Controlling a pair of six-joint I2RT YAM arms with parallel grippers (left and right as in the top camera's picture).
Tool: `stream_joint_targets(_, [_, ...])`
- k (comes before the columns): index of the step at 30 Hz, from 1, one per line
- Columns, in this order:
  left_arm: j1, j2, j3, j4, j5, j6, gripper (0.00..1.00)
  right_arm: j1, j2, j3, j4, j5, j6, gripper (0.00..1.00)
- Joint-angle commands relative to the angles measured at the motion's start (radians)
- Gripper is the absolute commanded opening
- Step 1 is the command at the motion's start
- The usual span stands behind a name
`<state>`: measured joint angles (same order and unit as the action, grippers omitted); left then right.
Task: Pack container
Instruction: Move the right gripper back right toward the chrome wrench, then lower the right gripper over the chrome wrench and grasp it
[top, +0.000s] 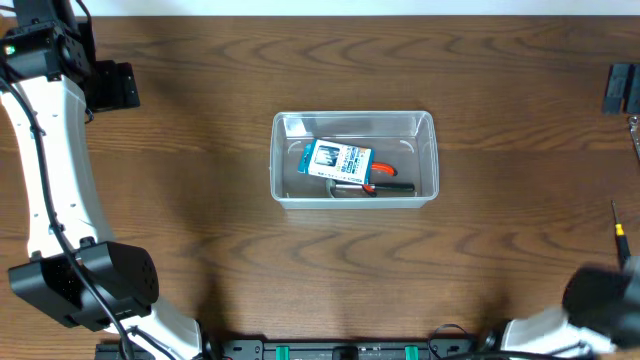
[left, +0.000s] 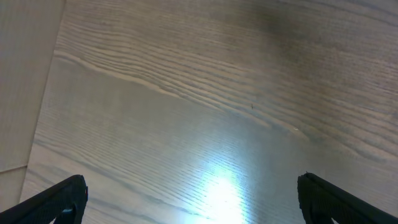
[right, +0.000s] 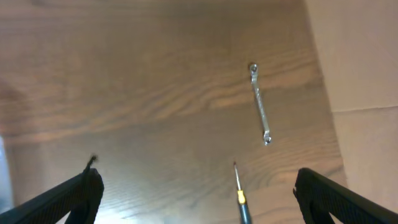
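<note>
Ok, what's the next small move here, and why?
Probably lower the right gripper onto the screwdriver. It lies between the open fingers, nearer than the wrench. Both lie on the table outside the container, which already holds a box and an orange-handled tool.

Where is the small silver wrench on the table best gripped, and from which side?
Likely at mid-shank, from straight above, fingers closing across its narrow width. The wrench lies flat on the table, so its sides are the only faces to pinch; the shank is straight and slim, and its middle stays clear of the screwdriver tip near one end. The right gripper hangs open nearby.
</note>
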<state>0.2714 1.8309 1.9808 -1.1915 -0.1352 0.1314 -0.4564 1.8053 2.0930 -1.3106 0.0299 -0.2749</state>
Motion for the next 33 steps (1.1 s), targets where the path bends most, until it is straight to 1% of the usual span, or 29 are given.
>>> stream_joint_targets(1, [0.003, -0.003, 0.005, 0.0, -0.008, 0.005, 0.98, -0.051, 0.171, 0.18, -0.073, -0.005, -0.043, 0.99])
stream_joint_targets(6, [0.003, -0.003, 0.005, 0.0, -0.008, 0.005, 0.98, -0.109, 0.403, 0.467, -0.233, -0.016, -0.107, 0.99])
stream_joint_targets(8, [0.003, -0.003, 0.005, 0.0, -0.008, 0.005, 0.98, -0.134, 0.45, 0.512, -0.255, -0.05, -0.108, 0.99])
stream_joint_targets(12, [0.003, -0.003, 0.005, 0.0, -0.008, 0.005, 0.98, -0.198, 0.503, 0.517, -0.278, -0.187, -0.179, 0.99])
stream_joint_targets(16, [0.003, -0.003, 0.005, 0.0, -0.008, 0.005, 0.98, -0.237, 0.537, 0.517, -0.301, -0.148, -0.228, 0.99])
stream_joint_targets(19, [0.003, -0.003, 0.005, 0.0, -0.008, 0.005, 0.98, -0.25, 0.555, 0.516, -0.289, -0.131, -0.225, 0.99])
stream_joint_targets(23, [0.003, -0.003, 0.005, 0.0, -0.008, 0.005, 0.98, -0.252, 0.579, 0.515, -0.251, -0.096, -0.186, 0.99])
stream_joint_targets(30, [0.003, -0.003, 0.005, 0.0, -0.008, 0.005, 0.98, -0.259, 0.65, 0.515, -0.229, -0.052, -0.195, 0.99])
stream_joint_targets(33, [0.003, -0.003, 0.005, 0.0, -0.008, 0.005, 0.98, -0.263, 0.684, 0.515, -0.193, -0.087, -0.285, 0.99])
